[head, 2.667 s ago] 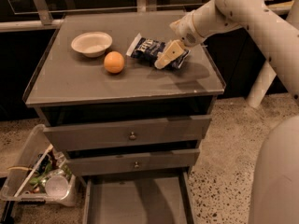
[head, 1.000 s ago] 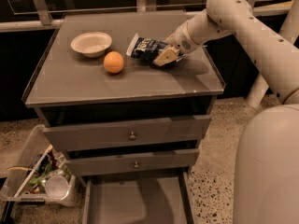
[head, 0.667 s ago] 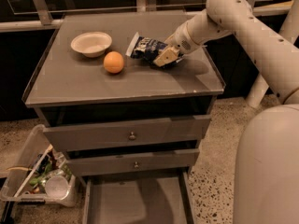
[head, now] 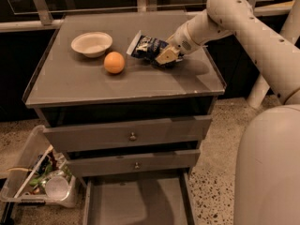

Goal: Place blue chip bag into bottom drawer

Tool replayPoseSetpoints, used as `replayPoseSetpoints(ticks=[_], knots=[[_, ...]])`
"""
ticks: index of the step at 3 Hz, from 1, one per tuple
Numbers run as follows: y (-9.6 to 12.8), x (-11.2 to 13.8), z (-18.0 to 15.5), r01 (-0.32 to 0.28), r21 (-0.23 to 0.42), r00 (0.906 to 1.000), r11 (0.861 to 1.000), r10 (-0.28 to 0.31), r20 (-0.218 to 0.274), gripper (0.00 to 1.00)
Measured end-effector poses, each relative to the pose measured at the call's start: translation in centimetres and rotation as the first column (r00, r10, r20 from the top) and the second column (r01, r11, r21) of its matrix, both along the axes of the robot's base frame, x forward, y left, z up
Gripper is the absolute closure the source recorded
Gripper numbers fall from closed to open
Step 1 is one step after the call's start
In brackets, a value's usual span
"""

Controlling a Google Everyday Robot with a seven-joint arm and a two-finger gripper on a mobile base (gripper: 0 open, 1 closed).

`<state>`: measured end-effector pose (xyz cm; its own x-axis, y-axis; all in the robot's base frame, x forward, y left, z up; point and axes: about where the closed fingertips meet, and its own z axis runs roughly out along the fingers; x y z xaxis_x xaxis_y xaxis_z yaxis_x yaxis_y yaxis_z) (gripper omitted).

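As the single camera view looks down on the grey cabinet (head: 84, 86), counts run thus: one blue chip bag (head: 146, 46), one orange (head: 114, 62), one pale bowl (head: 91, 44), three drawers, two small round knobs (head: 132, 136), one clear bin (head: 29, 159), one arm (head: 255, 36) bearing one gripper (head: 167, 55). Bag lies on the cabinet top, toward the rear right, just right of the orange and apart from it; the bowl sits left of both, close to the orange. Bag is dark navy, crinkled, with white lettering too small to read and a white crimped end turned up at its left. The gripper rests at the bag's right end, touching or overlapping it, and hides that end; it is closed on the bag. Top drawer (head: 93, 134) and middle drawer (head: 103, 164) sit nearly closed, one knob each. The bottom drawer (head: 136, 203) is pulled out at floor level, well below the bag, flat grey floor and low side walls showing; its front is cut off by the lower edge. Bin of mixed clutter stands left of it on the speckled floor (head: 215, 139), contents hard to sort, left side cut off. Pale robot body (head: 269, 172) fills the lower right, also cut off.
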<state>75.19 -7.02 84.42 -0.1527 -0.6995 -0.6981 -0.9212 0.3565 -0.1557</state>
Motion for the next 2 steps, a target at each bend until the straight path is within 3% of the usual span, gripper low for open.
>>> replayPoseSetpoints(ticks=[2], knots=[[0.4,-2.6,3.3,-0.064,0.056,0.9976,0.996,0.062,0.030,1.00]])
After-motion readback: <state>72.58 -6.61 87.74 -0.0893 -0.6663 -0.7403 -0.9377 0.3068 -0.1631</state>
